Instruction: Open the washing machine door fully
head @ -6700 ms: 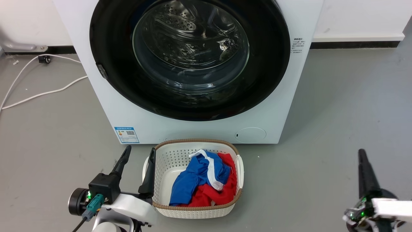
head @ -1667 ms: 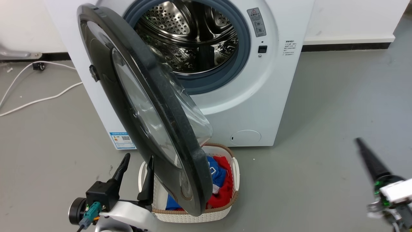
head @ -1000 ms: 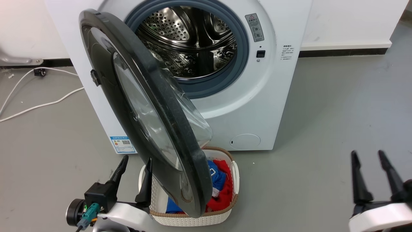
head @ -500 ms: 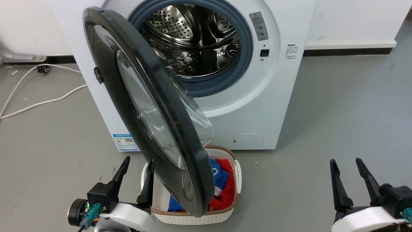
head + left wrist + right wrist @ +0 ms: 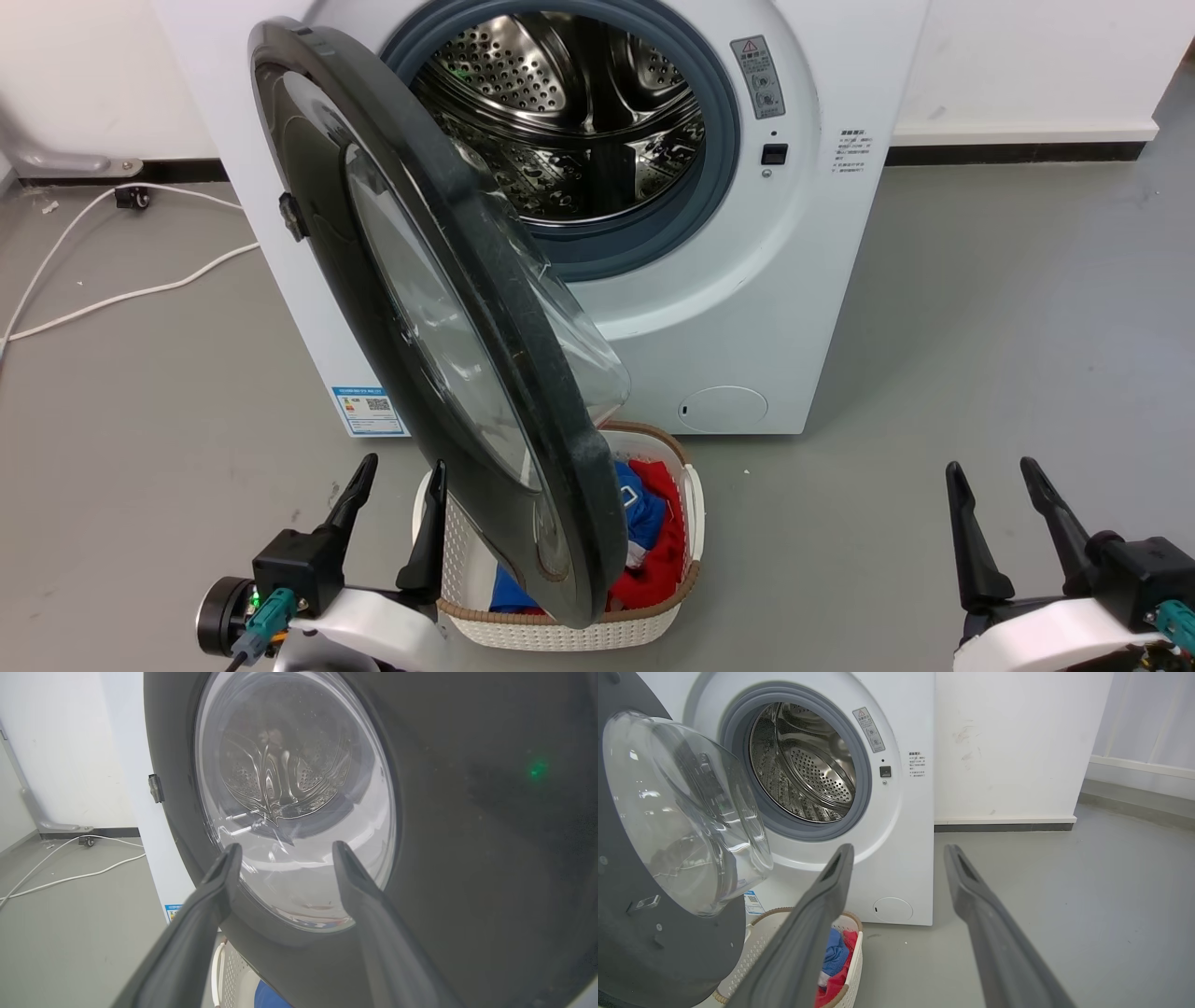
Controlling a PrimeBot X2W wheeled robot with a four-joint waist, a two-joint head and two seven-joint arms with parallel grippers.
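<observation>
The washing machine (image 5: 747,308) is a white front loader with its steel drum (image 5: 569,112) exposed. The washing machine door (image 5: 439,308), round and glossy black with a bulging glass bowl (image 5: 686,812), stands swung out to the left, roughly edge-on to the head camera. My left gripper (image 5: 403,465) is open at the lower left, just in front of the door's outer face (image 5: 467,812), touching nothing. My right gripper (image 5: 990,465) is open at the lower right over bare floor, well away from the machine (image 5: 901,812).
A white laundry basket (image 5: 691,504) with blue and red clothes sits on the floor under the door's lower edge; it also shows as the basket (image 5: 850,970) in the right wrist view. A white cable (image 5: 121,299) runs across the floor at the left. Grey floor lies to the right.
The door went from shut to swung partly open. In the last second my right gripper held still at the lower right, fingers apart. The left gripper held still.
</observation>
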